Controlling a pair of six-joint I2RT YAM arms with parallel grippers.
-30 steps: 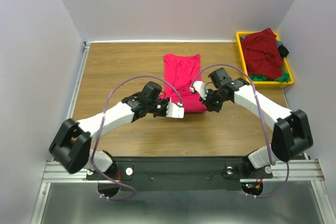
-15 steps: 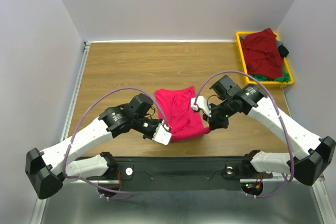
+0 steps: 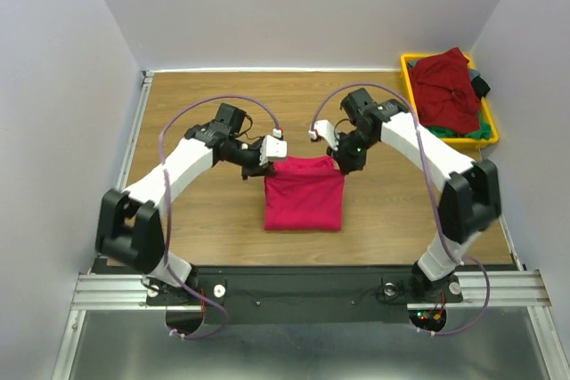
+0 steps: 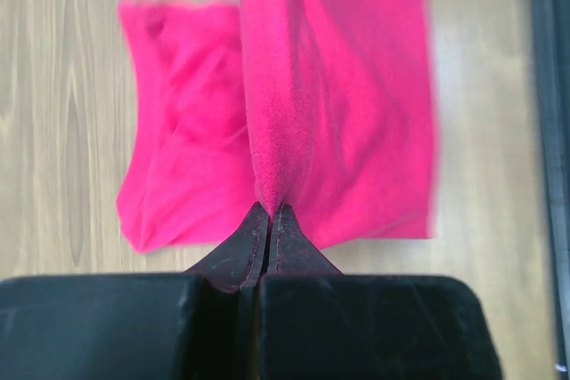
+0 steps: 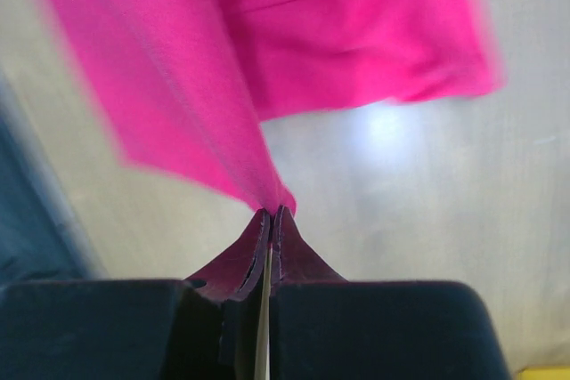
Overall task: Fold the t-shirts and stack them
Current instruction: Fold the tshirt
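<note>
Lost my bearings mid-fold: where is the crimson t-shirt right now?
Top view: the crimson t-shirt sits mid-table, its far corners pinched by the left pincer and right pincer.

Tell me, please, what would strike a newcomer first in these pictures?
The crimson t-shirt at the table's middle, its far edge pinched at both corners by the left end effector and right end effector. Next, the yellow bin at the far right corner, heaped with a maroon t-shirt.
</note>
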